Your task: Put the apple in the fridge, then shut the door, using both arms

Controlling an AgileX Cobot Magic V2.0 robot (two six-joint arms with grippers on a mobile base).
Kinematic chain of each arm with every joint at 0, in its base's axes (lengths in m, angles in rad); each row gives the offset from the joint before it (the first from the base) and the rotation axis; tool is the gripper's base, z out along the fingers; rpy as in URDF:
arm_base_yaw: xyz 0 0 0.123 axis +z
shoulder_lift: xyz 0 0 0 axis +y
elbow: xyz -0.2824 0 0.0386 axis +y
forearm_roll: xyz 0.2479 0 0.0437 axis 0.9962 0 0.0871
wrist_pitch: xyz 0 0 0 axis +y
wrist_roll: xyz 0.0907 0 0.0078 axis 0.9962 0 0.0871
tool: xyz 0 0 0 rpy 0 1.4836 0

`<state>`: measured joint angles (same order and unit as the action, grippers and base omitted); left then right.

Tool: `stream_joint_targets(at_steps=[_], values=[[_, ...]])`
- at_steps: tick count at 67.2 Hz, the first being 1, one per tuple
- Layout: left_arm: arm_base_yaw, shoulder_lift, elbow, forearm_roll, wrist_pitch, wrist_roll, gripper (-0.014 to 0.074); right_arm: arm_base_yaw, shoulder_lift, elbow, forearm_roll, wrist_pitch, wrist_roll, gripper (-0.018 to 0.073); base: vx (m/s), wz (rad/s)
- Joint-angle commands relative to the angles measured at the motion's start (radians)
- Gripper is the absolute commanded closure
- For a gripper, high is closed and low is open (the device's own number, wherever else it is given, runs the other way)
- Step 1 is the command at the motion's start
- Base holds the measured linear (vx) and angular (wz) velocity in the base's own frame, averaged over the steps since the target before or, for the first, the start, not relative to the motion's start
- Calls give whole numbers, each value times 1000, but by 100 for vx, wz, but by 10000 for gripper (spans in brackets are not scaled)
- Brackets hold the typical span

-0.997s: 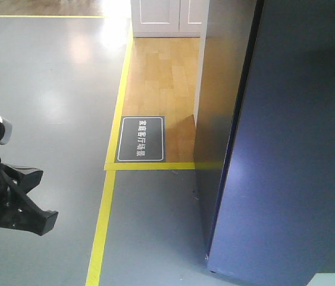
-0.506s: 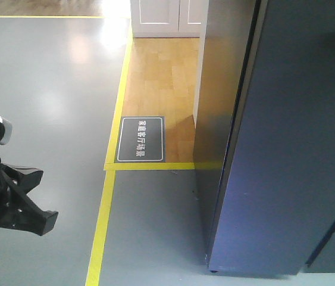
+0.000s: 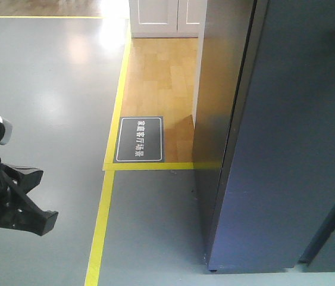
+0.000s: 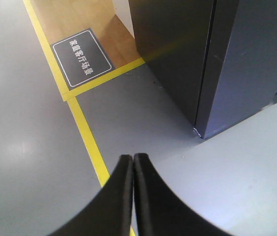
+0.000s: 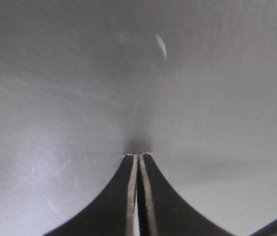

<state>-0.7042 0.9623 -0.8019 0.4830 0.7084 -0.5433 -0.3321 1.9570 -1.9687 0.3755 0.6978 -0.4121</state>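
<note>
Fridge cut off by the top edge of the front view; inside hidden behind the door, which runs off the top and right edges. No telling whether fully shut. Apple nowhere visible.

Left arm cropped by the left edge, fingers visible in the front view. White cabinet sliced by the top edge. Characters on the floor sign read 家庭客厅场景.

In the right wrist view, only a blurred grey surface right at the right gripper; unidentifiable. Dark sliver at the bottom right corner, also unidentifiable.
</note>
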Motion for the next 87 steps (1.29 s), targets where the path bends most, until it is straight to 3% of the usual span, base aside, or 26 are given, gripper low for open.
stream_joint_targets(at_steps=[1,10,25,43,73,87], values=[[1,-13,-24,24,-41,-13,603,25,-40,-26,40,-50,22,562,0,0],[1,-13,-24,24,-41,-13,603,61,-108,46,-10,-46,55,562,0,0],[1,-13,-24,24,-41,-13,603,175,-289,359,-165,-197,150,562,0,0],[1,-13,-24,24,-41,-13,603,244,-514,657,-219,-236,190,562,0,0],[1,-13,-24,24,-41,-13,603,335,-937,1073,-422,-107,374,562,0,0],[1,-13,-24,24,-41,-13,603,347,-1110,1195,-455,26,405,562,0,0]])
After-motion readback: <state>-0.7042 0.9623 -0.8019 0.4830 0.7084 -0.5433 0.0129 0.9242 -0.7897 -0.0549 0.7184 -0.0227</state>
